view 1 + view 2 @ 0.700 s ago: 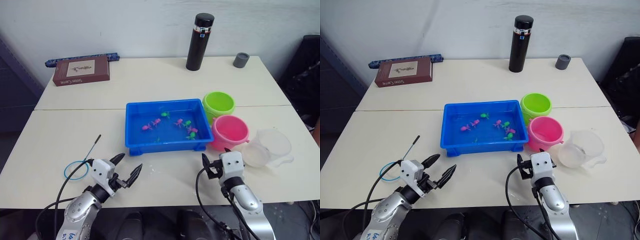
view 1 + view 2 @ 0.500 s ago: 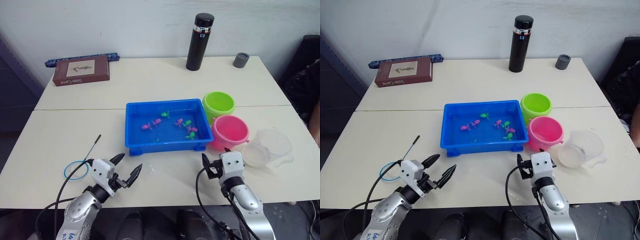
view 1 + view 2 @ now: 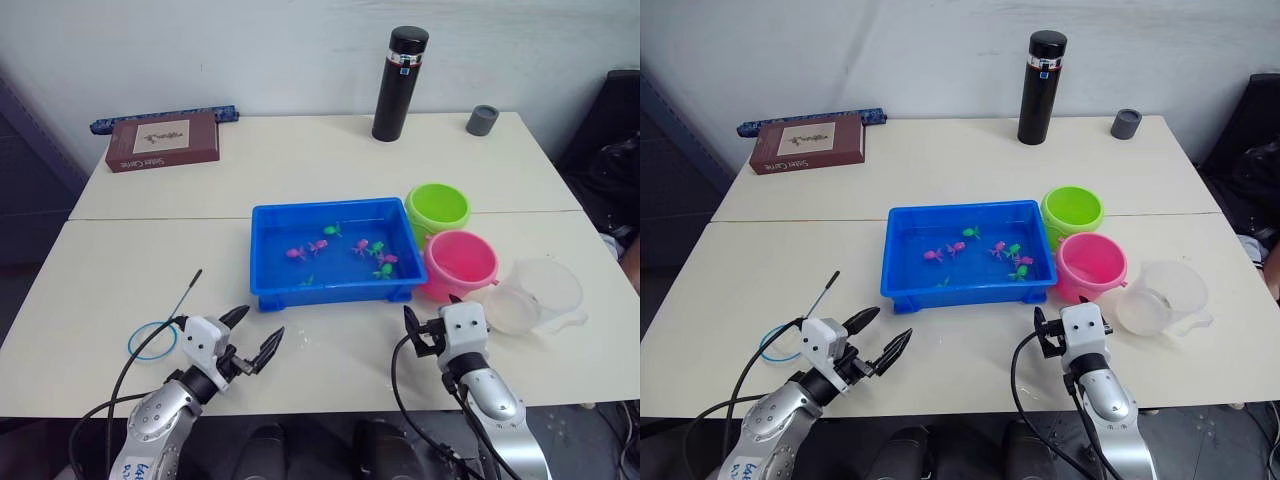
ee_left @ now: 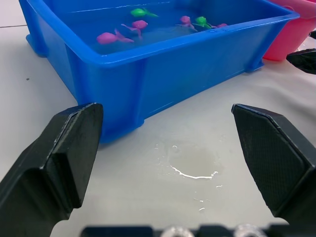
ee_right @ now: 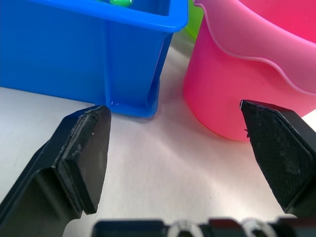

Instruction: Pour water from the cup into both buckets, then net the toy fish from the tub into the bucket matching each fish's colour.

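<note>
The blue tub (image 3: 330,250) sat near the middle of the pale tabletop (image 3: 300,160), holding water in which several pink and green toy fish (image 3: 345,248) floated. Just to the robot's right of the tub stood the two buckets: the lime green bucket (image 3: 438,210) farther back and the pink bucket (image 3: 460,264) nearer, side by side and close to the tub's right end. The clear cup (image 3: 535,295) stood just right of the pink bucket, upright on the tabletop. The left claw (image 3: 253,338) hovered low over the tabletop in front of the tub's left corner, its two black fingers spread wide and holding nothing; a small puddle (image 4: 192,165) lay on the tabletop between them in the left wrist view. The right claw (image 3: 432,318) sat in front of the gap between tub and pink bucket, likewise spread apart and empty. A blue ring net with a thin black handle (image 3: 160,325) lay on the tabletop left of the left claw. At the far edge stood a black flask (image 3: 399,84), a small grey cup (image 3: 482,120) and a brown book (image 3: 163,141).
</note>
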{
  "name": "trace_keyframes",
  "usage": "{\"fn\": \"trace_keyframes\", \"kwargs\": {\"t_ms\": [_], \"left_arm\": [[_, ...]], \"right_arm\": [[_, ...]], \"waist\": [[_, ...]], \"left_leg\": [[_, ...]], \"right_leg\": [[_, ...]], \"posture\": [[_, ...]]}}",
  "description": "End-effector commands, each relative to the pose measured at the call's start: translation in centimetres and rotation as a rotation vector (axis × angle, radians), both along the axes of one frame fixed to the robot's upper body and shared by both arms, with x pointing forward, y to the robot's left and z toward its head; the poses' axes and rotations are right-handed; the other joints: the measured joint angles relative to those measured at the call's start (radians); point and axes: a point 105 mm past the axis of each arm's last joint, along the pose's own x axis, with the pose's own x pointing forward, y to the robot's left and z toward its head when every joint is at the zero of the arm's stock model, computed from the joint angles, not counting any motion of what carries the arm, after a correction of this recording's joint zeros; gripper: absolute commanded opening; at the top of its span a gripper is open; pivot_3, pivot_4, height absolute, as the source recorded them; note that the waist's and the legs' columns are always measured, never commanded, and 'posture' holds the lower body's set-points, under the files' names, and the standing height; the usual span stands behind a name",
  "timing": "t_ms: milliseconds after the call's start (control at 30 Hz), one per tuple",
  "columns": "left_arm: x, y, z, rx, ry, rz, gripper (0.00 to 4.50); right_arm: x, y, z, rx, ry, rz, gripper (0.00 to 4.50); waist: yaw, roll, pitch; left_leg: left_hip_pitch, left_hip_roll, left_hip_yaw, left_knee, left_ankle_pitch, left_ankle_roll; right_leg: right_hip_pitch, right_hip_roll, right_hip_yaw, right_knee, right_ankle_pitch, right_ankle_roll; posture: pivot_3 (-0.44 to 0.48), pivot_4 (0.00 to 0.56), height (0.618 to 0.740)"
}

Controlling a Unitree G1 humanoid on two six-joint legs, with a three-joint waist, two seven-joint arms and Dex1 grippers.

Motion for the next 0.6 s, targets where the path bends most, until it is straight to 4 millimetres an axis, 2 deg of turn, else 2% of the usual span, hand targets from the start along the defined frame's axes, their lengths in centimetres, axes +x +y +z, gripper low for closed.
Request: {"fn": "trace_keyframes", "kwargs": {"t_ms": [33,433,600], "left_arm": [[-0.1,-0.5,1.3,0.001,-0.045,-0.024,4.5],[-0.1,-0.9,4.2,0.016,-0.123,-0.157,4.5],[0.2,-2.1,7.6,0.017,-0.204,-0.252,4.5]], "right_arm": [[-0.2,0.0,0.9,-0.016,-0.037,0.003,4.44],[-3.3,-0.9,3.6,-0.081,-0.079,0.048,4.44],[-4.1,-0.1,5.9,-0.126,-0.151,0.08,4.44]], "waist": [[0.0,0.0,0.0],[0.002,0.0,0.0],[0.003,0.0,0.0]], "left_leg": [[0.0,0.0,0.0,0.0,0.0,0.0],[0.0,0.0,0.0,0.0,0.0,0.0],[0.0,0.0,-0.001,0.0,0.0,0.0]], "right_leg": [[0.0,0.0,0.0,0.0,0.0,0.0],[0.0,0.0,0.0,0.0,-0.001,-0.002],[0.0,0.0,0.0,0.0,-0.001,-0.002]], "posture": [[0.0,0.15,0.74],[0.0,0.15,0.74],[0.0,0.15,0.74]]}}
